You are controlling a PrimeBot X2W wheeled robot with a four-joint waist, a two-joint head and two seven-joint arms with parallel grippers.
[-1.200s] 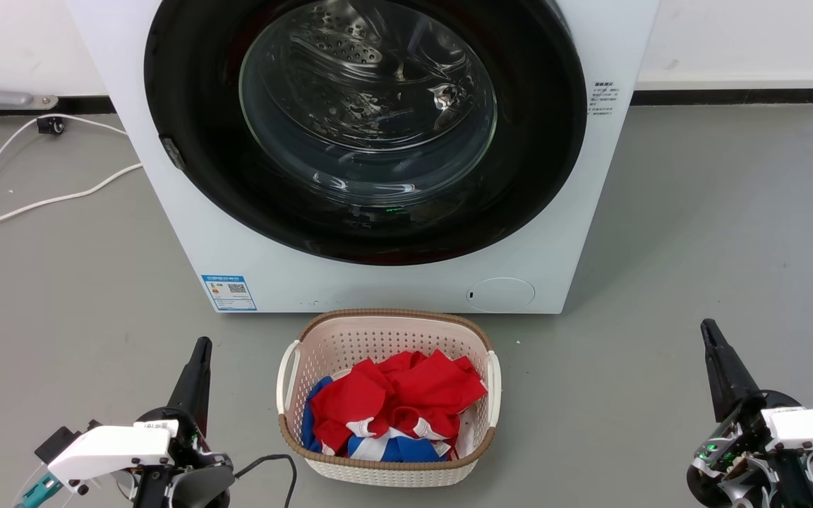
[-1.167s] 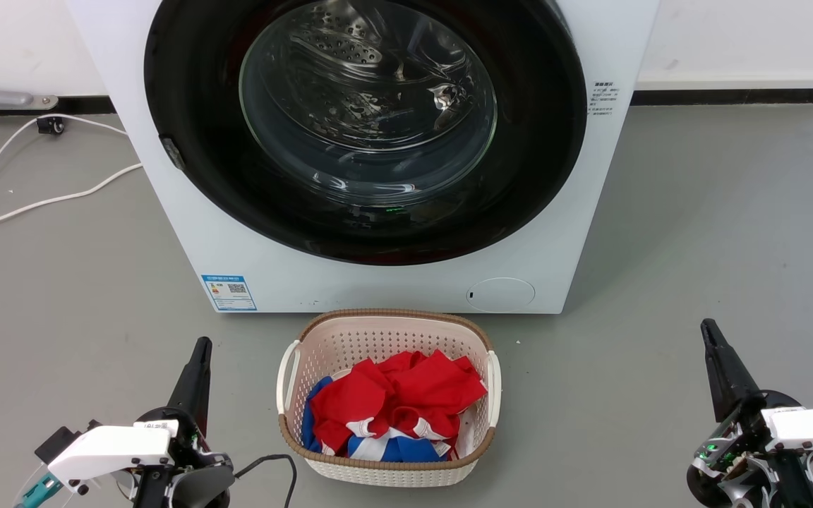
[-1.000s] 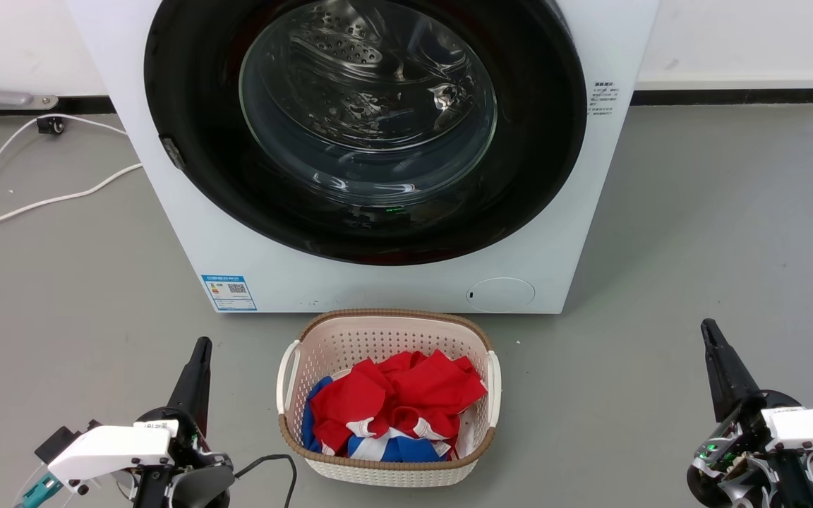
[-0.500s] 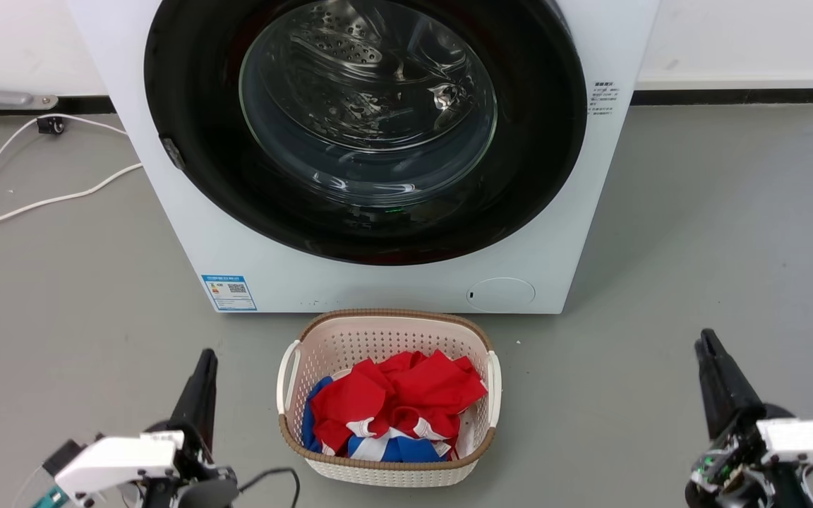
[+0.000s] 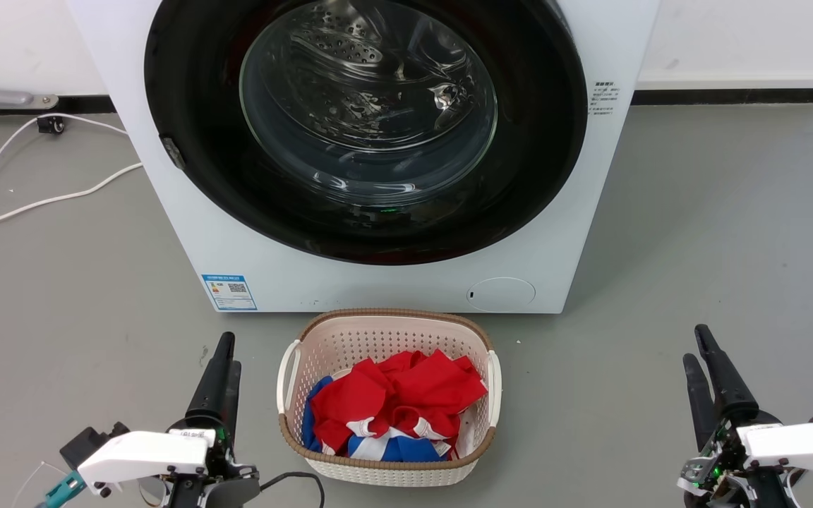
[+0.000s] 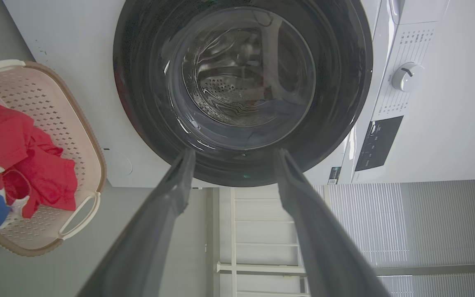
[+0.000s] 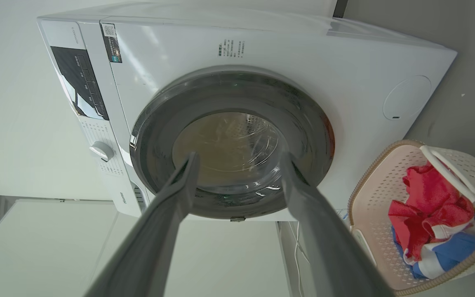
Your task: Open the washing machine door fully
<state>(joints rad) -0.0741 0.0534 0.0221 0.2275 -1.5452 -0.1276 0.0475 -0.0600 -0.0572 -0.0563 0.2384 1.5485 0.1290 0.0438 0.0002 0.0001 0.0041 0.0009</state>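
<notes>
"Head view first: where does the washing machine door sit?"

"Shut flat against the white front of the washing machine, straight ahead, beyond the basket. It's a wide glossy black disc with a clear domed glass bowl at its centre, and the perforated steel drum shows through the glass."

"And the grippers?"

"The left gripper is low at the left and the right gripper low at the right. Both are well apart from the door, over grey floor. Each has its long dark fingers parted with nothing between them (the wrist views make the gap plain)."

"So the step in hand is the reach. How to do it well?"

"Find an edge to pull, I'd judge. The disc face is smooth and slick, so it offers no pinch. A small grey tab sits on the rim at the left, but I cannot tell whether it's a catch or a hinge. Come in around the basket, not over the red and blue clothes. Hook the rim on its free side, then follow the door's arc rather than hauling straight back."

"Anything to mind?"

"The cream perforated basket with its brown braided rim stands just before the machine and may lie in the door's sweep. A white cable lies on the floor, off to the left."
</notes>
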